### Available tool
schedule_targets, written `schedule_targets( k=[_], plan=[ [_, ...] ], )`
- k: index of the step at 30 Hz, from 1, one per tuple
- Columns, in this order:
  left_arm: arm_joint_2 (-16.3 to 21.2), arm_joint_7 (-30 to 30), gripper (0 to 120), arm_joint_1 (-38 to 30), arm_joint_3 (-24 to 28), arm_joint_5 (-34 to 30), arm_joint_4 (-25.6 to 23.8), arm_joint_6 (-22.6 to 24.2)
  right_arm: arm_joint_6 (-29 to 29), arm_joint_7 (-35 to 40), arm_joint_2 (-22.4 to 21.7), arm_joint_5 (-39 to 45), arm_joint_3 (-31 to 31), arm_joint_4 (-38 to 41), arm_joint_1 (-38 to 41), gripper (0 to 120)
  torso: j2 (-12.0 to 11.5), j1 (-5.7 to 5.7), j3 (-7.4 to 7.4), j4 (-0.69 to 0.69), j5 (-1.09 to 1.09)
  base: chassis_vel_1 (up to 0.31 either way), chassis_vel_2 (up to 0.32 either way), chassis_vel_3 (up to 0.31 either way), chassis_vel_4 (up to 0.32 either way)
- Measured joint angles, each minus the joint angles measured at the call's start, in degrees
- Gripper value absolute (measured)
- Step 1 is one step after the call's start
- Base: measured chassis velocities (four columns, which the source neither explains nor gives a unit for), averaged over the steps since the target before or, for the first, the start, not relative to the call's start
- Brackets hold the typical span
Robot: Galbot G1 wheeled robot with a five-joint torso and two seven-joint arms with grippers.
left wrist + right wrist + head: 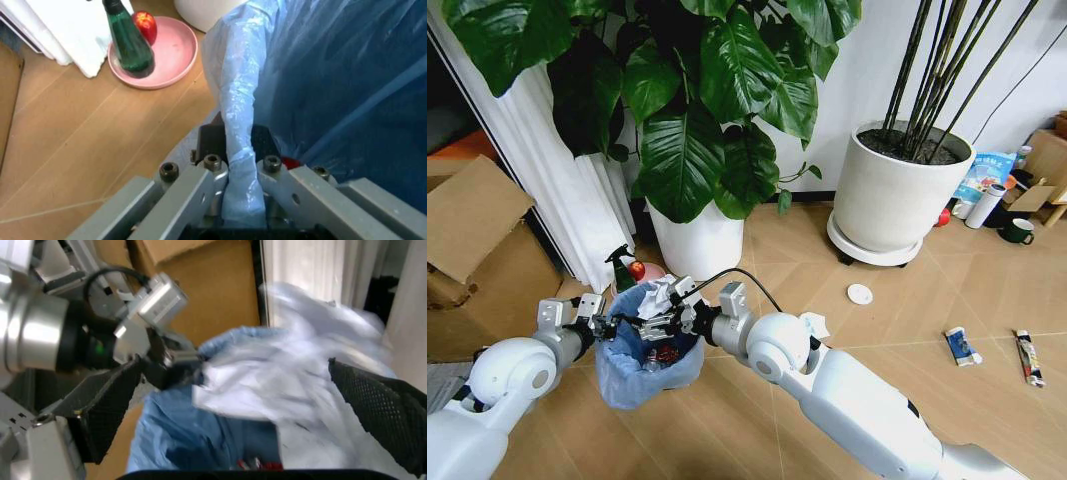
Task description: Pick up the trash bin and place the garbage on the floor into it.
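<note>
- Black mesh-padded jaws of the right gripper (665, 312) stand apart around a crumpled white paper wad (656, 297), which sits between them right above the mouth of the bin; whether the pads are pressing the paper or have let go, I cannot tell.
- Grey metal jaws of the left gripper (241, 172) are closed on the rim of the small round trash bin lined with a crinkled light-blue plastic bag (642, 365), pinching bag and rim together, and the bin stands on the light tan herringbone wood-look floor (827, 270) at the robot's left front.
- The relation that counts, by my reading: the wad lies straight over the open bag, so the paper needs only a drop downward; red scraps already lie inside the bin.
- More garbage lies well away on the floor to the robot's right: a small white round lid (860, 293), a blue-white wrapper (962, 346) and a thin tube (1029, 358), all nearer the right arm.
- Beside the bin, near the robot's left, a pink round dish (165, 55) carries a dark green spray bottle (129, 42) and a red fruit (145, 25).
- 2 large white plant pots (897, 200) stand behind, and brown cardboard boxes (472, 250) stand at the left; none blocks the drop, I judge.
</note>
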Motion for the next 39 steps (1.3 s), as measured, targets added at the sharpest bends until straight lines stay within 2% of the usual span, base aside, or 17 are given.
schedule_targets(
  k=[11, 18, 22, 30, 33, 34, 39],
  plan=[
    [0.03, 0.44, 0, -0.15, -0.17, 0.10, 0.34, 0.00, -0.20, 0.06, -3.39, -0.11, 3.10, 1.70, -3.06, 100, 0.00, 0.00, 0.00, -0.01, 0.00, 0.000, 0.000, 0.000, 0.000],
    [-0.40, 0.44, 0, 0.08, -0.14, 0.72, 0.57, 0.00, 2.06, 1.71, -1.62, 0.46, 5.22, 2.37, -2.73, 100, 0.00, 0.00, 0.00, 0.00, 0.01, 0.000, 0.000, 0.000, 0.000],
    [-0.87, 0.39, 0, 0.76, -0.45, 0.97, 0.55, 0.00, 2.99, 5.29, -0.55, 1.13, 8.37, 1.09, -1.36, 100, 0.00, 0.00, 0.00, 0.01, 0.00, 0.000, 0.000, 0.000, 0.000],
    [-1.59, 0.12, 0, 1.66, -0.82, 1.13, -0.33, -0.01, 2.38, 13.14, -0.79, -0.11, 16.16, -7.73, -2.91, 100, 0.00, 0.00, 0.00, -0.01, 0.01, 0.000, 0.000, 0.000, 0.000],
    [-1.79, 0.06, 0, 1.77, -0.87, 1.19, -0.63, 0.00, -1.18, 17.54, -0.84, 1.19, 19.63, -14.17, -6.06, 100, 0.01, 0.00, 0.00, 0.00, 0.01, 0.000, 0.000, 0.000, 0.000],
    [-1.79, 0.06, 0, 1.77, -0.87, 1.19, -0.63, 0.00, -1.18, 17.54, -0.84, 1.19, 19.63, -14.17, -6.06, 100, 0.01, 0.00, 0.00, 0.00, 0.01, 0.000, 0.000, 0.000, 0.000],
    [-1.90, 0.04, 0, 1.69, -0.53, 1.38, -0.56, 0.00, -0.10, 16.71, -0.06, -1.95, 24.87, -25.53, -9.55, 100, 0.01, 0.00, 0.00, -0.02, 0.01, 0.000, 0.000, 0.000, 0.000]
  ],
)
